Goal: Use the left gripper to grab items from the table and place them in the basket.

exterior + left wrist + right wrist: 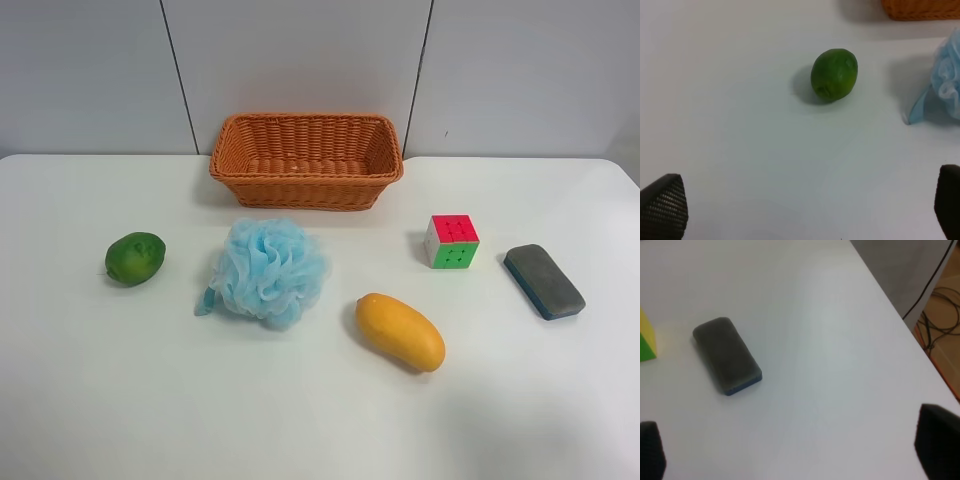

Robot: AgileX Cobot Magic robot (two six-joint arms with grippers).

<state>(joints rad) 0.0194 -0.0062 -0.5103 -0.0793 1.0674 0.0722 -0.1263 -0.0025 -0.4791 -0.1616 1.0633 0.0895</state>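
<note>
in the exterior high view, the basket point(300, 190) was seen at the upper centre of the frame, empty, with all five items laid out on the table point(120, 400) before it, well apart from one another, presumably so that each could be taken singly: the green fruit point(135, 258) at the middle left, the pouf point(268, 270) just below the basket, the mango point(400, 331) at the lower centre, the puzzle cube point(451, 241) and the grey-blue block point(543, 281) at the right; no arm was shown there. in the right wrist view, the right gripper point(795, 447) was shown with its fingers spread wide and nothing between them, the grey-blue block lying on the table ahead of it and off to one side; it was judged to be parked, since the task was given to the other arm. in the left wrist view, the left gripper point(805, 205) was likewise found released and empty; the green fruit was seen ahead of the gap between the fingertips, roughly on its centre line and not yet enclosed, which suggested it as the first pick.
</note>
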